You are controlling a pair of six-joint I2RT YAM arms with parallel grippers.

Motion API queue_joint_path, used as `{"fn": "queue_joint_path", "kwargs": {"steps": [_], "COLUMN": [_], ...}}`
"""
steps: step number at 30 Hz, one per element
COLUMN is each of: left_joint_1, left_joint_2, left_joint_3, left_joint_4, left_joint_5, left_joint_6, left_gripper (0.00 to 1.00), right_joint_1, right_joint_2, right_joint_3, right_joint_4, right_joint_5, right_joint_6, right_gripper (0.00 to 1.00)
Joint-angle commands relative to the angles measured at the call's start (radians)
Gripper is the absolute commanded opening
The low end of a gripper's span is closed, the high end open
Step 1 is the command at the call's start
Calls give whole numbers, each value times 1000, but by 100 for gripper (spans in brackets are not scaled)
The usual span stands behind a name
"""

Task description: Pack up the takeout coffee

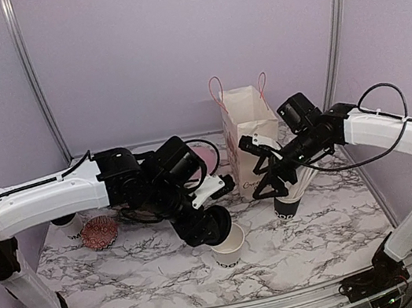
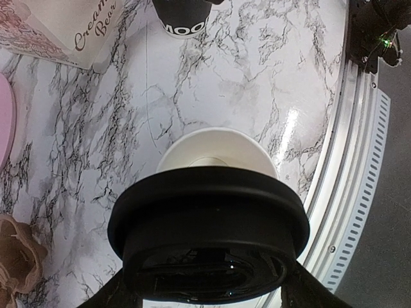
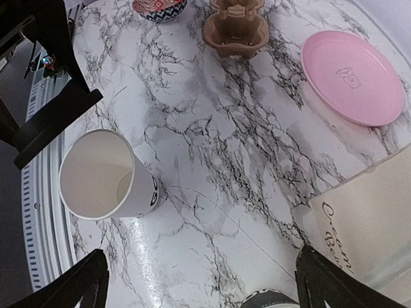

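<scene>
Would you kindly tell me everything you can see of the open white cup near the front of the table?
The cup is white paper with a rolled rim and dark lettering on its side. It has no lid and looks empty inside. It stands upright on the marble table, near the front edge, apart from the other things there. The left arm holds a black lid tilted close above its rim; whether the two touch cannot be told.
</scene>
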Motion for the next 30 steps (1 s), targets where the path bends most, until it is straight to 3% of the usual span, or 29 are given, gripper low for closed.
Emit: {"fn": "queue_joint_path", "kwargs": {"steps": [1,30], "left_joint_1": [-4,-4], "left_joint_2": [38,150], "left_joint_3": [67,161], "left_joint_4": [-79,-132], "left_joint_5": [14,23], "left_joint_6": [3,23], "left_gripper": [69,68], "right_joint_1": [-2,-2], "right_joint_2": [-6,-35], "right_joint_3": [-4,-29], "right_joint_4": [10,11], "right_joint_5": [-42,-90], "right_joint_6": [18,6], "right_gripper": [99,99]}}
